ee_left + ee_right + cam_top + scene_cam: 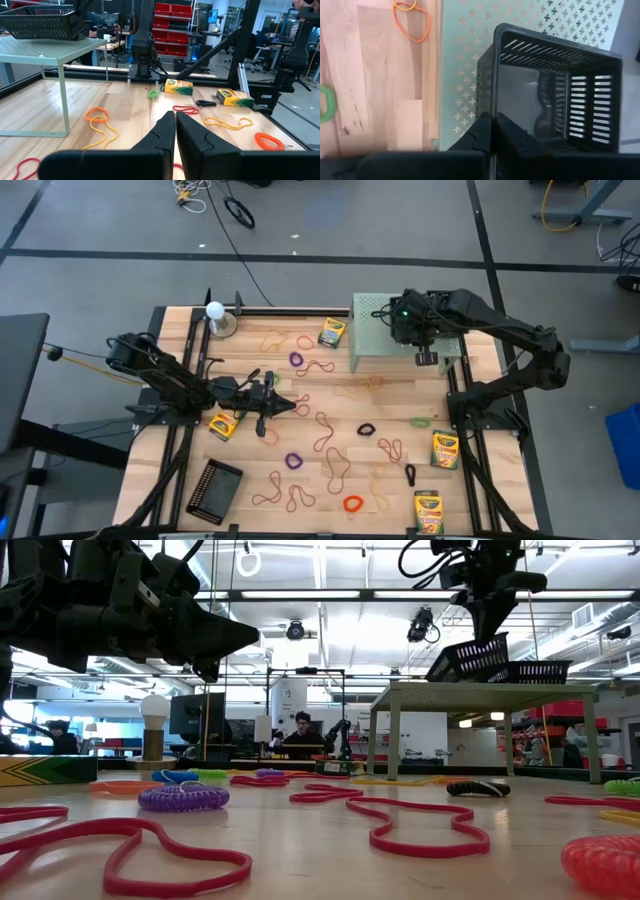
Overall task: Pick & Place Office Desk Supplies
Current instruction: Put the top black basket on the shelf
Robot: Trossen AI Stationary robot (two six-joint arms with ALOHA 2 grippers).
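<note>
Office desk supplies lie scattered over the wooden table: crayon boxes (332, 332) (446, 450) (222, 424), loose rubber bands (322, 442), and purple (293, 461), black (366, 429) and orange (352, 503) rings. A black slotted basket (555, 95) sits tipped on the pale green perforated stand (375, 335) at the far right. My right gripper (492, 122) is above the stand, pointing steeply down and shut on the basket. My left gripper (290, 406) hangs level over the table's left middle, shut and holding nothing. My right gripper pinches the basket's wall at the rim, by one corner (487, 95), between its two fingers. It comes from above, slanting down. The basket hangs tilted below the fingers (497, 620), and its lower edge (440, 675) rests on the stand's top.
A second dark slotted basket (215, 490) lies on the table near the front left. A white ball on a round base (215, 315) stands at the far left. The stand's legs (62, 100) reach down to the table. A person (300, 730) sits in the room beyond.
</note>
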